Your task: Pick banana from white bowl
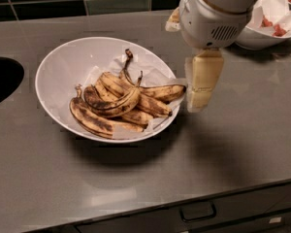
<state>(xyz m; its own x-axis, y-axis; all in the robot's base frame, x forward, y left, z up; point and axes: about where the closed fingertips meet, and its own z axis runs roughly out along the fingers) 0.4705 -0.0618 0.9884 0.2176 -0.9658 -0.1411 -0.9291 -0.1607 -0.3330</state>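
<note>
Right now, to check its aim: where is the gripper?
In the camera view, the gripper hangs right of centre, just outside the right rim of the white bowl, over the grey counter.

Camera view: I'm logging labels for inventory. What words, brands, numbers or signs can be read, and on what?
No text can be read.
Pale tag on the drawer front: too small to read.
No print shows on the bananas, the white bowl, or the end effector hanging just right of the bowl.

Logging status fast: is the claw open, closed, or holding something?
Claw: cannot be told; it hangs just right of the white bowl, the banana lying inside.
</note>
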